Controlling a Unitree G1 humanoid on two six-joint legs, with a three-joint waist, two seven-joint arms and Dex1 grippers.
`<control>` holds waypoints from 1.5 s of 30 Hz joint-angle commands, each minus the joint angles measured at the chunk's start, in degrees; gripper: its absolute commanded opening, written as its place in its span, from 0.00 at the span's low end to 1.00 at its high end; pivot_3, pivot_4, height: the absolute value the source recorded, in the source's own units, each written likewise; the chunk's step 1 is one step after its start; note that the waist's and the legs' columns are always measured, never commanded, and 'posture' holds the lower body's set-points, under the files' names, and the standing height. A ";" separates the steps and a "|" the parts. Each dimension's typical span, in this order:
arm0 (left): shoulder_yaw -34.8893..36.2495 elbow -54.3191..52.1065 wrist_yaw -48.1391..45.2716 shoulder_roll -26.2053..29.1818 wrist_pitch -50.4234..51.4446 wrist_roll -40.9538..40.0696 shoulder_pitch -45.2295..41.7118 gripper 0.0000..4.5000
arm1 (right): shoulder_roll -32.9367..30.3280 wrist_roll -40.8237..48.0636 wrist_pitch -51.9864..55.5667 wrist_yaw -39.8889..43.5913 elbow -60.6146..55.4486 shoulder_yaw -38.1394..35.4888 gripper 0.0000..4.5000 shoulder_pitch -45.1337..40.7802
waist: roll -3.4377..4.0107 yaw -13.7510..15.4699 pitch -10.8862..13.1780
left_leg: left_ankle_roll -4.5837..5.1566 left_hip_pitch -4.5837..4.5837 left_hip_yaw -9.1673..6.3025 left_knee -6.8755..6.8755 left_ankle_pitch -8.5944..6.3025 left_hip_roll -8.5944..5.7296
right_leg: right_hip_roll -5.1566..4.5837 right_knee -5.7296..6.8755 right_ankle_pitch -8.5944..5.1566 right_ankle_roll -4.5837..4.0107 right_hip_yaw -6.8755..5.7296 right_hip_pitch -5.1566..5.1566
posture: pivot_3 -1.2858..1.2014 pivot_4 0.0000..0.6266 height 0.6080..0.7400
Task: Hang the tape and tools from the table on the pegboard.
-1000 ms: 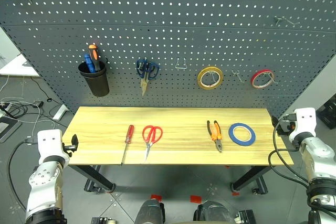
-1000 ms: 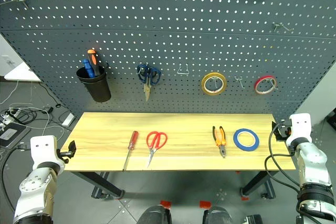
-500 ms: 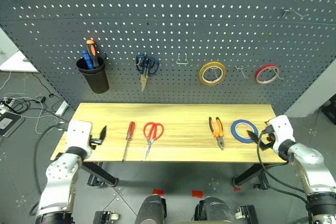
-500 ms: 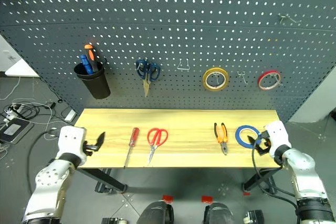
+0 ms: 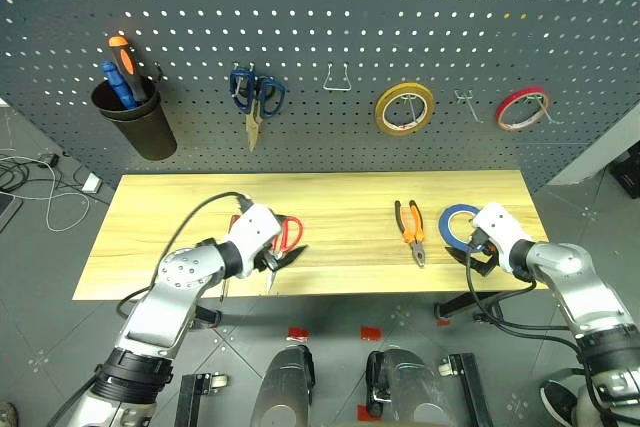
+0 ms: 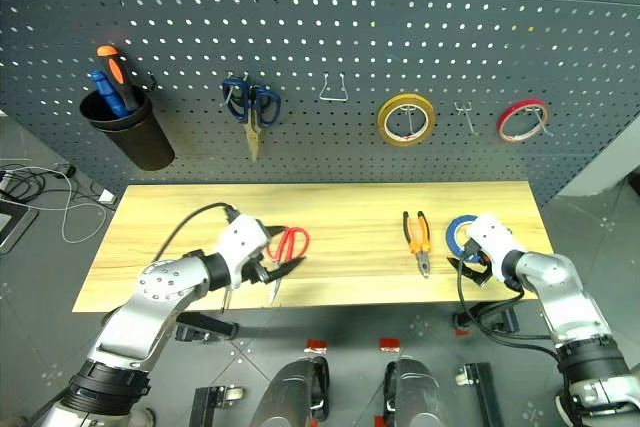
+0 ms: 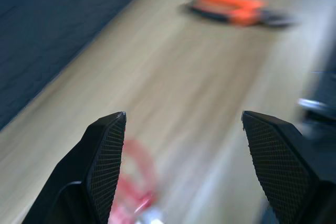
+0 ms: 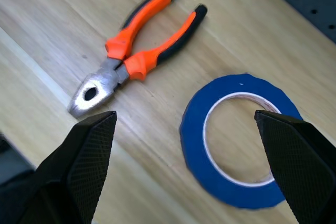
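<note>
Some items hang on the pegboard (image 5: pixel 330 17) already. Blue tape (image 5: pixel 458 226), pliers (image 5: pixel 409 230), red scissors (image 5: pixel 284 238) and the screwdriver, mostly hidden, lie on the counter (image 5: pixel 330 197). Left claw (image 5: pixel 283 259) is spread over the scissors; right claw (image 5: pixel 478 253) is spread beside the tape. Neither holds anything.

Bright even light, left wrist view blurred — soft shadows

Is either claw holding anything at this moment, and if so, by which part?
Nothing is held. The left claw is open above the red scissors; the right claw is open over the blue tape, which lies flat on the table.
</note>
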 commanded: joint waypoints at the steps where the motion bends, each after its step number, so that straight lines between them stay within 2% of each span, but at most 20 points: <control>1: -4.28 -0.94 -5.15 -0.50 -3.41 0.26 -2.96 0.82 | -0.88 -3.22 -2.46 3.65 8.69 3.18 1.00 -4.94 | 0.04 -0.04 0.75 | 0.00 -0.05 0.02 -0.02 0.00 0.00 | -0.01 -0.01 0.01 -0.02 0.00 -0.07 | 0.50 0.55 1.00; 5: -7.00 0.86 -6.88 -1.57 -6.67 1.87 -5.63 0.82 | -0.14 -6.26 -2.41 6.47 20.16 6.33 1.00 -11.78 | 0.03 -0.49 1.52 | -0.15 -0.82 0.09 0.07 0.07 -0.02 | -0.02 0.08 0.05 -0.10 0.02 -0.84 | 0.50 0.56 1.00; 8: -7.66 1.51 -7.03 -2.62 -7.53 2.21 -6.71 0.83 | 0.40 -8.44 -3.17 8.18 25.86 8.58 0.87 -15.12 | 0.02 -0.89 2.15 | -0.14 -0.86 0.10 0.07 0.07 -0.04 | -0.05 0.04 0.06 -0.10 -0.03 -0.87 | 0.50 0.56 1.00; 13: -7.85 1.62 -6.75 -4.90 -8.08 1.80 -7.09 0.83 | 0.60 -10.75 -4.32 9.42 29.69 10.43 0.49 -16.82 | 0.01 -1.01 2.20 | -0.13 -0.83 0.06 0.14 0.06 -0.04 | -0.06 0.11 0.05 -0.09 -0.07 -0.82 | 0.50 0.55 1.00; 17: -7.10 0.92 -5.88 -6.70 -6.69 0.48 -6.66 0.83 | -0.69 -11.42 -4.61 6.33 24.46 9.12 0.18 -13.10 | 0.01 -1.00 2.19 | -0.14 -0.81 0.04 0.27 0.07 -0.03 | -0.07 0.20 0.06 -0.06 -0.07 -0.78 | 0.50 0.53 1.00; 18: -7.03 0.79 -5.73 -7.08 -6.45 0.40 -6.60 0.83 | -1.12 -11.50 -4.74 5.69 22.86 8.77 0.15 -11.98 | 0.00 -0.94 2.18 | -0.14 -0.81 0.03 0.30 0.07 -0.03 | -0.07 0.22 0.06 -0.06 -0.07 -0.77 | 0.50 0.52 1.00; 20: -6.26 -0.09 -5.32 -7.73 -5.07 -0.72 -6.31 0.83 | -3.03 -12.20 -5.21 3.15 14.65 7.52 0.15 -7.15 | 0.05 -0.52 2.18 | -0.14 -0.82 0.01 0.32 0.07 -0.04 | -0.08 0.23 0.06 -0.04 -0.08 -0.77 | 0.50 0.52 1.00; 22: -4.45 -1.31 -3.46 -9.45 -3.44 -2.66 -6.38 0.83 | -0.15 -8.60 -2.05 -4.66 -7.06 -1.83 0.15 4.40 | 0.07 0.14 2.16 | -0.15 -0.88 -0.03 0.31 0.07 -0.05 | -0.10 0.20 0.05 -0.02 -0.14 -0.79 | 0.50 0.51 1.00; 24: -2.61 -1.92 -1.40 -11.48 -1.22 -4.66 -6.99 0.83 | 4.05 -7.63 0.61 -11.27 -23.67 -8.11 0.15 13.37 | 0.10 0.27 2.16 | -0.19 -0.96 -0.09 0.24 0.06 -0.01 | -0.08 0.18 -0.02 0.11 -0.19 -0.83 | 0.49 0.50 1.00; 27: -0.67 -2.27 0.65 -14.05 2.20 -7.10 -8.87 0.83 | 8.71 -11.80 -1.40 -18.49 -36.82 -8.92 0.15 20.94 | 0.14 -0.40 2.15 | -0.24 -0.98 -0.08 0.17 0.03 -0.04 | -0.07 0.19 -0.20 0.41 -0.17 -0.89 | 0.49 0.50 1.00; 30: 0.25 -1.93 1.71 -15.48 3.39 -8.01 -11.27 0.83 | 12.49 -14.36 -3.59 -23.25 -44.23 -7.10 0.15 22.94 | 0.13 -1.08 2.14 | -0.24 -0.91 -0.04 0.24 0.03 -0.05 | -0.07 0.22 -0.12 0.60 -0.07 -0.87 | 0.48 0.49 1.00; 35: 2.52 -0.59 4.04 -18.25 5.24 -10.46 -16.98 0.83 | 12.78 -15.03 -8.57 -27.69 -40.33 -9.15 0.15 13.03 | 0.11 -1.29 2.15 | -0.23 -0.90 -0.02 0.38 0.05 -0.04 | -0.03 0.26 -0.05 0.73 0.02 -0.88 | 0.48 0.47 1.00; 45: 2.63 0.23 6.80 -19.71 4.80 -9.82 -18.75 0.83 | 10.37 -6.39 -14.34 -22.18 -14.66 -10.24 0.15 -6.82 | 0.08 -1.42 2.11 | -0.21 -0.98 0.03 0.53 0.05 -0.04 | -0.04 0.23 0.13 0.38 0.00 -0.84 | 0.50 0.44 1.00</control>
